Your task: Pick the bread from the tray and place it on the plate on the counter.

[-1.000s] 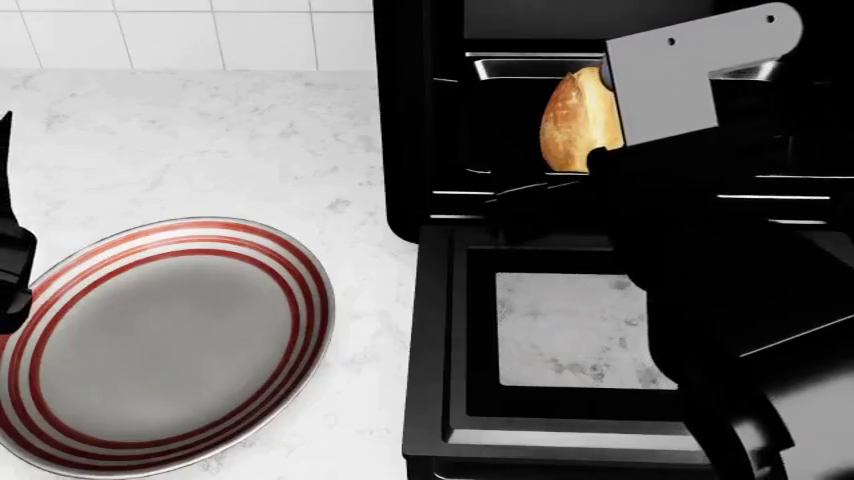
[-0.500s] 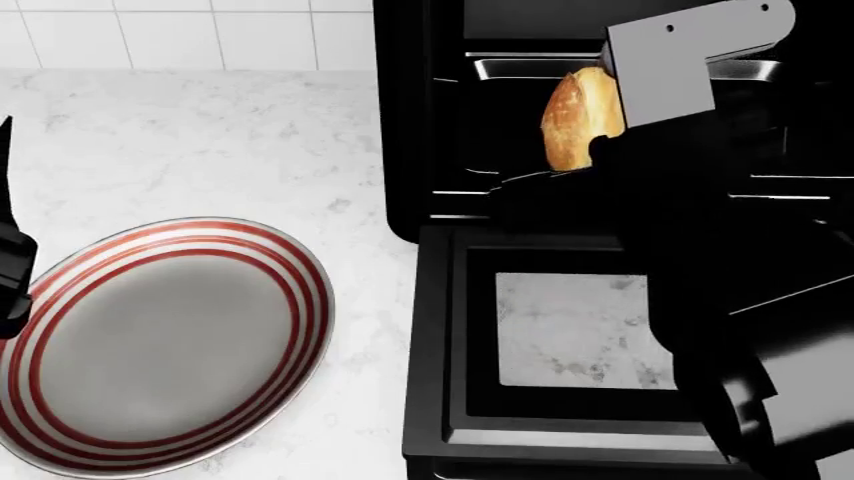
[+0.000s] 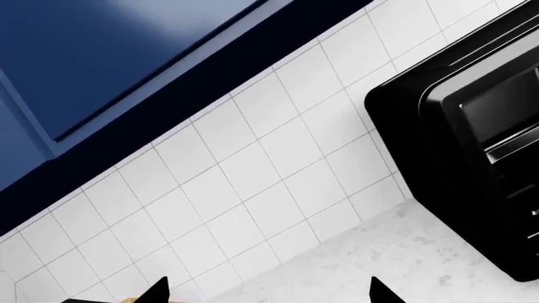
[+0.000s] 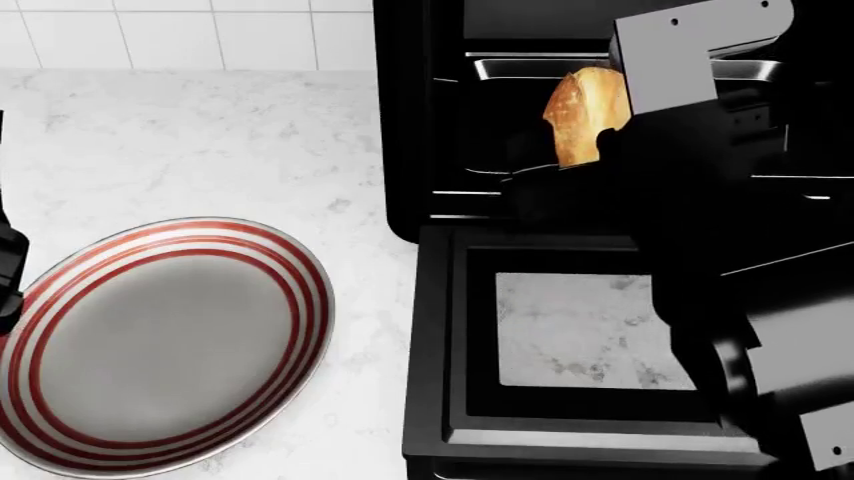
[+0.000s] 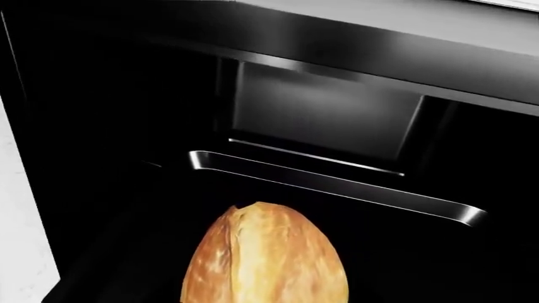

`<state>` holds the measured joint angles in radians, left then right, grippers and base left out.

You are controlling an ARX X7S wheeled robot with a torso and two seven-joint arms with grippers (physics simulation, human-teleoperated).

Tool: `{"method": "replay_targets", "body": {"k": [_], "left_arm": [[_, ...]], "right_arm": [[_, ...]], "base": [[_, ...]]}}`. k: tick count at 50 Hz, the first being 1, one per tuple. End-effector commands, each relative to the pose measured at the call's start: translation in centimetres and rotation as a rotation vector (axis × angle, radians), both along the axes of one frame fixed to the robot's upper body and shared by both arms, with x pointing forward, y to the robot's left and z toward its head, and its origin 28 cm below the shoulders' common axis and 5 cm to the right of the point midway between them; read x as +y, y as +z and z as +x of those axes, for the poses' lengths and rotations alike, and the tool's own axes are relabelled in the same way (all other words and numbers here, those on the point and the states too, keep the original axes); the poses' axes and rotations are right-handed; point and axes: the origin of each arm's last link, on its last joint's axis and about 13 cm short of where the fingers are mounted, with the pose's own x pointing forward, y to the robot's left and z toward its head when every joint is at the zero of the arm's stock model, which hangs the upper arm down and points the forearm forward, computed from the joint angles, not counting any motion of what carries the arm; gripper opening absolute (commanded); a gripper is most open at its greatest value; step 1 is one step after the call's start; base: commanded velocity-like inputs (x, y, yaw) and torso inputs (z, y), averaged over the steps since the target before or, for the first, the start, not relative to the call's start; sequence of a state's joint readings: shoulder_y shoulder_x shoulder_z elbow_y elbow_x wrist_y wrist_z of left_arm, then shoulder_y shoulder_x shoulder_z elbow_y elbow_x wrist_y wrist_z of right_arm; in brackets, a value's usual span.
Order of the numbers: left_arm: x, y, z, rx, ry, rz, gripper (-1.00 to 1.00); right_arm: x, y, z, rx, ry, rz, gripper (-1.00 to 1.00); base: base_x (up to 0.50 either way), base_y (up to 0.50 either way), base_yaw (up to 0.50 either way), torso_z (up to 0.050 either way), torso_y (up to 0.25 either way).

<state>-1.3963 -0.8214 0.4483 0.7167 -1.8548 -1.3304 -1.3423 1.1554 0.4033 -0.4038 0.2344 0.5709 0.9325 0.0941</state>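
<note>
Nearest me lay the round red-ringed grey plate (image 4: 160,345), left of the black oven (image 4: 441,130), where my right gripper (image 4: 587,165), jaws hidden, seemingly held the golden crusty bread (image 5: 265,255) before the silver tray (image 5: 337,183), needing a level, slow withdrawal.

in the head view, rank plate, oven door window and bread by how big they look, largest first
1. plate, clearly the largest.
2. oven door window, mid-sized.
3. bread, smallest, though partly hidden by the right arm and farther from the camera.
</note>
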Motion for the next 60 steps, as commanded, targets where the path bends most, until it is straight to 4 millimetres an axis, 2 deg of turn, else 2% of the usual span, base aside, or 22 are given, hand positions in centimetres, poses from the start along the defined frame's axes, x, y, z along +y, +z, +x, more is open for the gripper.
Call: {"method": "replay_targets", "body": {"k": [1, 22, 23, 37, 43, 51, 58, 60], "left_arm": [[-0.2, 0.4, 0.0, -0.006, -0.033, -0.041, 1.0], [0.1, -0.2, -0.1, 0.002, -0.027, -0.047, 1.0], [0.1, -0.2, -0.1, 0.002, -0.027, -0.048, 1.0], [0.1, -0.5, 0.1, 0.009, -0.024, -0.05, 1.0], [0.1, -0.5, 0.1, 0.012, -0.025, -0.051, 1.0], [0.2, -0.9, 0.2, 0.017, -0.026, -0.06, 1.0], [0.3, -1.0, 0.0, 0.016, -0.023, -0.065, 1.0], [0.4, -1.1, 0.0, 0.016, -0.022, -0.068, 1.0]], "right_arm": [[0.2, -0.1, 0.9, 0.013, -0.001, 0.004, 1.0], [0.7, -0.6, 2.0, 0.051, 0.01, -0.005, 1.0], [0.7, -0.8, 2.0, 0.049, 0.012, -0.006, -1.0], [1.4, -0.5, 0.8, 0.027, 0.053, 0.002, -1.0], [1.6, 0.8, -0.9, -0.043, 0.072, -0.006, -1.0], [2.4, 3.0, -4.5, -0.174, 0.08, -0.034, -1.0], [3.6, 2.4, -7.6, -0.191, 0.152, -0.048, -1.0], [3.4, 2.0, -7.8, -0.198, 0.166, -0.046, -1.0]], "base": [[0.0, 0.0, 0.0, 0.0, 0.0], [0.0, 0.0, 0.0, 0.0, 0.0], [0.0, 0.0, 0.0, 0.0, 0.0], [0.0, 0.0, 0.0, 0.0, 0.0], [0.0, 0.0, 0.0, 0.0, 0.0], [0.0, 0.0, 0.0, 0.0, 0.0], [0.0, 0.0, 0.0, 0.0, 0.0], [0.0, 0.0, 0.0, 0.0, 0.0]]}}
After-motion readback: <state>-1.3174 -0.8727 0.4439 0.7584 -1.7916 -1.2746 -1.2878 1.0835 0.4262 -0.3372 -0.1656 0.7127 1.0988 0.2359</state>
